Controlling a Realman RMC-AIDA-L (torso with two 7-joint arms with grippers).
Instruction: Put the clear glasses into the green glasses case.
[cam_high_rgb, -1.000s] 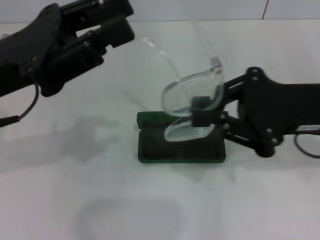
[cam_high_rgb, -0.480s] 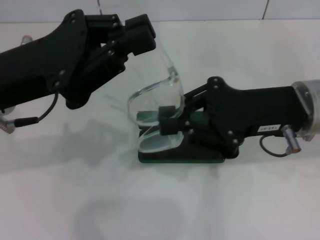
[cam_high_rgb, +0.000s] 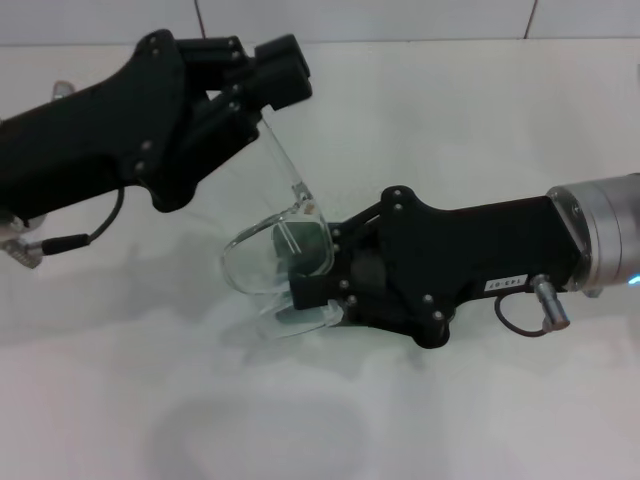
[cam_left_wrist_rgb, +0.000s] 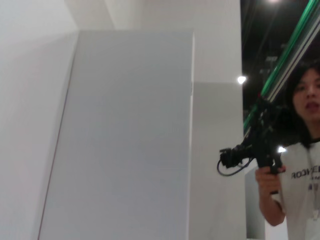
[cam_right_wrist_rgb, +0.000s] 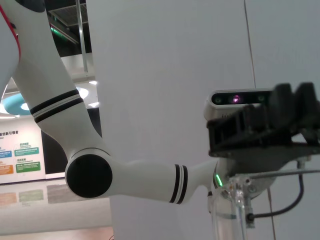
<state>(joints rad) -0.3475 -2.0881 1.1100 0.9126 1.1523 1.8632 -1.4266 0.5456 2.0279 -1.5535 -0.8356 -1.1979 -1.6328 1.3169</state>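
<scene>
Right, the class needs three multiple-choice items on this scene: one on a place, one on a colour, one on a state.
1. Which gripper holds the clear glasses at the lens front? A. left B. right C. neither
2. What colour are both grippers? A. white B. green C. black
3. The visible temple arm is: A. folded flat B. stretched out toward the left gripper C. snapped off

Answers: B, the right gripper is clamped on the front; C, both are black; B, the arm rises from the frame up to the left gripper.
</scene>
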